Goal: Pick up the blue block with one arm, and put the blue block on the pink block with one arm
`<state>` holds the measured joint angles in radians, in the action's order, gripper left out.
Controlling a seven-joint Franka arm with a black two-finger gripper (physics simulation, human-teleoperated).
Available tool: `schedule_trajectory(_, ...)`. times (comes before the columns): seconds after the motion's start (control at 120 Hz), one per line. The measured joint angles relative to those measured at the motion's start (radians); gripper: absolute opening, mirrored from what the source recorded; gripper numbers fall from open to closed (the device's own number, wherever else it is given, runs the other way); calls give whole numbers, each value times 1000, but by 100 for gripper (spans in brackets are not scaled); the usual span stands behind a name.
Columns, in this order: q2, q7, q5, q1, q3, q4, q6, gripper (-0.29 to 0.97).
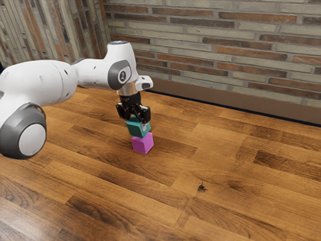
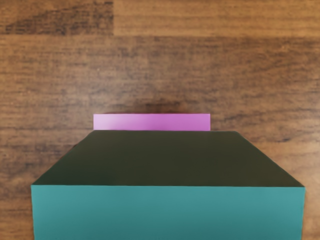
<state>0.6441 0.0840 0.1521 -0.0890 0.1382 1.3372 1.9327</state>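
The blue block [image 1: 138, 130], teal in colour, sits directly over the pink block [image 1: 143, 143] on the wooden table, and the two look in contact, stacked slightly askew. My black gripper [image 1: 136, 122] comes down from above and is shut on the blue block's upper part. In the wrist view the blue block [image 2: 167, 212] looms large just under my hand, its side face dark. A thin strip of the pink block [image 2: 151, 122] shows beyond it.
The wooden table [image 1: 225, 165] stretches wide to the exterior view's right and front. A brick wall [image 1: 225, 45] runs along the back. A small dark mark [image 1: 201, 187] lies on the wood in front of the stack.
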Motion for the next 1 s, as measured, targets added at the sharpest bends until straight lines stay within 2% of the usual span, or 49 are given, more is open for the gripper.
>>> schedule_trajectory(0.35, 17, -19, 0, 2, 0, -22, -2, 33)
schedule_trajectory(0.75, 24, -17, 7, 0, 2, -24, -4, 57)
schedule_trajectory(0.808, -18, -17, 5, 0, 6, -12, -5, 59)
schedule_trajectory(0.867, -117, -16, 5, 4, 8, 65, -6, 61)
schedule_trajectory(1.0, -463, -12, 3, 71, 7, 371, -8, 63)
